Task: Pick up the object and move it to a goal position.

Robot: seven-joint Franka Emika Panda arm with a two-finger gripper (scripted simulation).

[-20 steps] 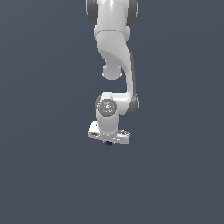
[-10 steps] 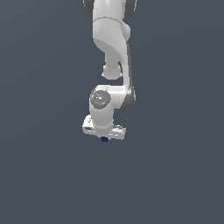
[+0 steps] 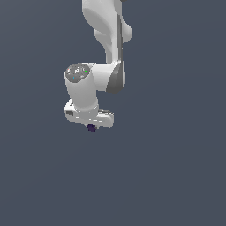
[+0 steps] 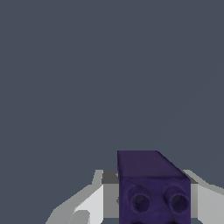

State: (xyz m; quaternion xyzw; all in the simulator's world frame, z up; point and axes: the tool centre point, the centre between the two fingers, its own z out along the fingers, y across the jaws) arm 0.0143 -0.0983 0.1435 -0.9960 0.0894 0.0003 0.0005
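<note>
Arm has swung since a second ago: the wrist and tool (image 3: pixel 90 120) sat near frame centre then, now they're off toward 9 o'clock of centre in the exterior view, wrist housing tipped up to face less toward the camera. Tool is clenched on the cube (image 3: pixel 91 128), which pokes out just under the white hand at its 6 o'clock. Wrist view confirms: dark purple-blue cube (image 4: pixel 153 188) sits between the white fingers (image 4: pixel 85 205), touching both sides as far as I can tell, round hollow-topped studs on its near face. Progress call: pick is done, cube is airborne, transport is under way. Left: reach the goal. No goal marker visible in either view, so remaining travel unknown.
</note>
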